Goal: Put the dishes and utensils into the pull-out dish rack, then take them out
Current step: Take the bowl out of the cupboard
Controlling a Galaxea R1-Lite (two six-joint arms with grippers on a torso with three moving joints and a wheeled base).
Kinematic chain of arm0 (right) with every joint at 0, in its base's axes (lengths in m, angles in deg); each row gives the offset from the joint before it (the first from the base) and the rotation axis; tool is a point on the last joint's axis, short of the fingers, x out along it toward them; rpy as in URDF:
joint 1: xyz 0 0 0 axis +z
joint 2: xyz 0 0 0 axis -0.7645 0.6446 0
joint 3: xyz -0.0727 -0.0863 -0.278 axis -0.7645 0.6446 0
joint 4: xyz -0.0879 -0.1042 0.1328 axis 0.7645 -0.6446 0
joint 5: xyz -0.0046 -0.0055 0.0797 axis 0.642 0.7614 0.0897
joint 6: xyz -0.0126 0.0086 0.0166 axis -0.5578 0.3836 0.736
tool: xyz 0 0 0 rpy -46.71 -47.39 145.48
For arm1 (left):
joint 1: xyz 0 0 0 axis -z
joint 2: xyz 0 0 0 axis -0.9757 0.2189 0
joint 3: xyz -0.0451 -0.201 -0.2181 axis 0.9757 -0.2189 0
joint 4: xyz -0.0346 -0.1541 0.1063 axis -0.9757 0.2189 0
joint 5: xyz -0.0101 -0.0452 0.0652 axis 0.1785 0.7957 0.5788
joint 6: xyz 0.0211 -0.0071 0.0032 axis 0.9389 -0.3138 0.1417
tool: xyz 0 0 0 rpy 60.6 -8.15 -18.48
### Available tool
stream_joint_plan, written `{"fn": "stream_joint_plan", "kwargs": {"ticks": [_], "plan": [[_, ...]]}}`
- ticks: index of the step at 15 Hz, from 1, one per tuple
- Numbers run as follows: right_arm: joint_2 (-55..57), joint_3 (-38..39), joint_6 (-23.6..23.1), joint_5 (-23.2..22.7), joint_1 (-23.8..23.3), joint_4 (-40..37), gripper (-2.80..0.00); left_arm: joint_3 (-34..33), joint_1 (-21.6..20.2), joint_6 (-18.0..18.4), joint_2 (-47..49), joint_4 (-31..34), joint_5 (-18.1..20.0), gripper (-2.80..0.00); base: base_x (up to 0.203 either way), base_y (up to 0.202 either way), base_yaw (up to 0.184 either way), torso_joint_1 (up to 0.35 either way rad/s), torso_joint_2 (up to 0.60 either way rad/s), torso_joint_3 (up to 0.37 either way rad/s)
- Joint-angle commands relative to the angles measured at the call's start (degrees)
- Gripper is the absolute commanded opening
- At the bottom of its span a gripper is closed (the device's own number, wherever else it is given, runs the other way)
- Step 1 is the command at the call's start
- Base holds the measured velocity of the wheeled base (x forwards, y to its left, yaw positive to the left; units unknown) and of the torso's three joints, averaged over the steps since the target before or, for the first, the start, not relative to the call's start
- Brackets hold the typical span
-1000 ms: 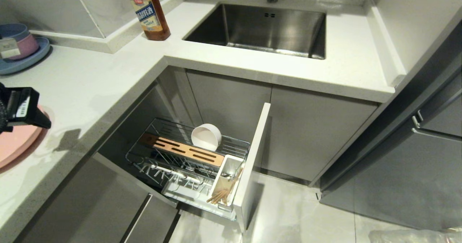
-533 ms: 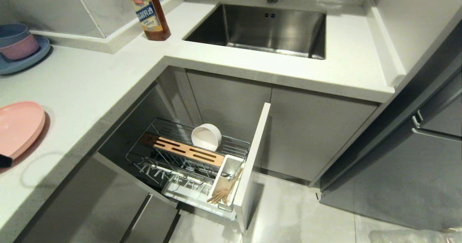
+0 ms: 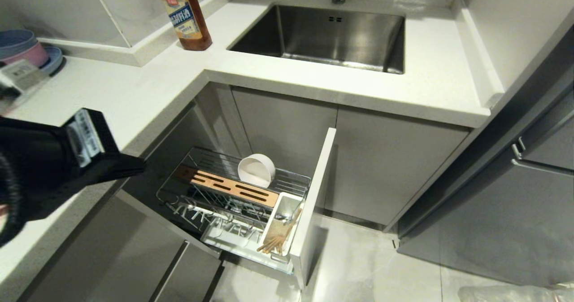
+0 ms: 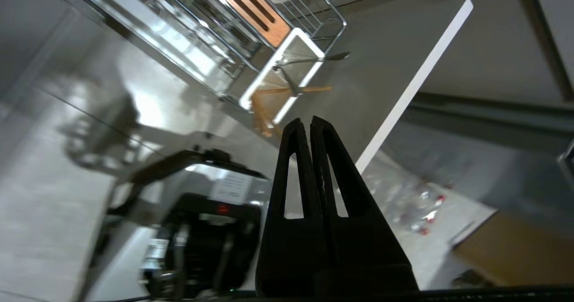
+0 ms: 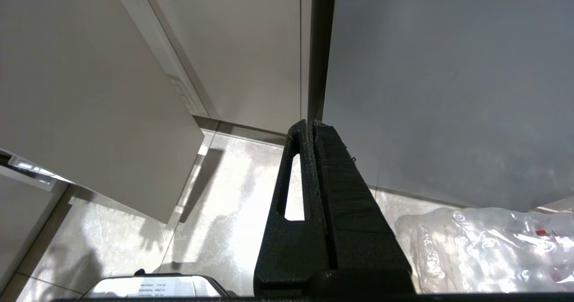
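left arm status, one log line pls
left end effector: shut, empty, beside pull-out dish rack | bowl, chopsticks: in rack | right end effector: shut, parked

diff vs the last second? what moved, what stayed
The left gripper left the pink plate at the counter's left edge, dropped out of view, then swung in over the counter edge towards the pull-out dish rack, shut and empty. The arm now hides the plate. Unchanged: bowl, chopsticks, and the parked right gripper.
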Motion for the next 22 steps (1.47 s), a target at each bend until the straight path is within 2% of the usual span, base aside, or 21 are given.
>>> {"fn": "stream_joint_plan", "kwargs": {"ticks": [1,2,5,8,10,13,15,16,17,22], "plan": [[-0.02,0.17,0.0,-0.02,0.0,0.01,-2.8,-3.75,0.36,-2.76,4.69,-3.85,-0.16,-2.8,0.0,0.0,0.0,0.0,0.0,0.0],[-0.02,0.09,0.0,-0.02,0.0,0.02,-2.8,-5.42,-0.26,-3.89,7.23,-6.47,-0.13,-2.8,0.0,0.0,0.0,0.0,0.0,0.0],[-0.02,0.18,0.0,-0.02,0.0,0.02,-2.8,-8.65,-5.78,-4.6,14.19,-15.95,0.21,-2.8,0.0,0.0,0.0,0.0,0.0,0.0],[-0.02,0.16,0.0,-0.02,0.0,0.02,-2.8,-8.31,-10.32,-4.46,22.62,-22.18,1.08,-2.8,0.0,0.0,0.0,0.0,0.0,0.0],[-0.02,0.11,0.0,0.03,0.0,0.01,-2.8,-7.57,-11.93,-4.39,27.55,-25.86,2.11,-2.8,0.0,0.0,0.0,0.0,0.0,0.0],[-0.02,0.17,0.0,-0.02,0.0,0.02,-2.8,-4.75,-14.01,-3.89,33.49,-28.58,6.24,-2.8,0.0,0.0,0.0,0.0,0.0,0.0],[-0.02,0.09,0.0,-0.02,0.0,0.01,-2.8,-3.12,-14.73,-1.83,35.67,-29.33,7.54,-2.8,0.0,0.0,0.0,0.0,0.0,0.0],[-0.02,0.13,0.0,-0.02,0.0,-0.02,-2.8,-2.76,-15.63,-1.07,36.32,-30.37,8.06,0.0,0.0,0.0,0.0,0.0,0.0,0.0],[-0.02,0.11,0.0,-0.02,0.0,0.0,-2.8,-2.61,-16.08,0.22,36.79,-31.09,8.71,0.0,0.0,0.0,0.0,0.0,0.0,0.0],[-0.02,0.11,0.0,0.04,0.0,0.02,-2.8,0.54,-16.86,0.43,40.74,-33.04,10.75,0.0,0.0,0.0,0.0,0.0,0.0,0.0]]}}
